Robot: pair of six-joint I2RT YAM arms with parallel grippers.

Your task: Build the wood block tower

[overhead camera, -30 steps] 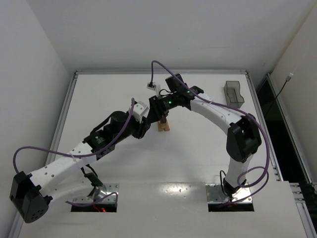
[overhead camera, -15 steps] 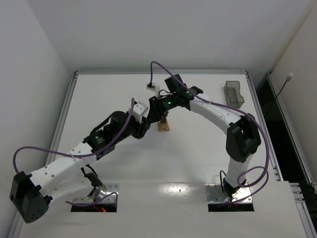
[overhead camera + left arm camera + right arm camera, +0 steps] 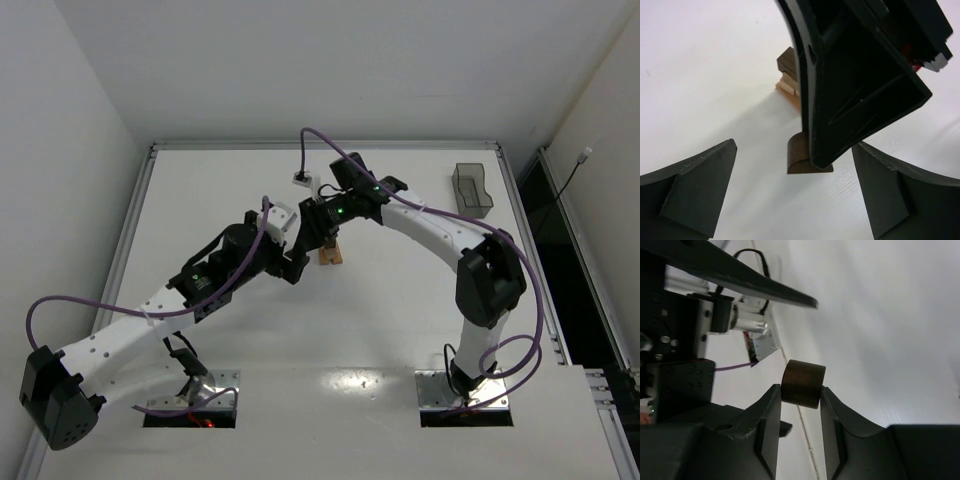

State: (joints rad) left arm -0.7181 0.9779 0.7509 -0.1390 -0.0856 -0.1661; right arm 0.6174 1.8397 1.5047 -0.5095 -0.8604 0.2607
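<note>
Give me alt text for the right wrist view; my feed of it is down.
The right claw grips a dark brown rounded wood block between its two fingers, with the white table behind. Black parts of the left arm and a purple cable crowd the left side.

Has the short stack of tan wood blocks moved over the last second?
No. The short tan wood block tower keeps its spot relative to the grey translucent plastic tray.
</note>
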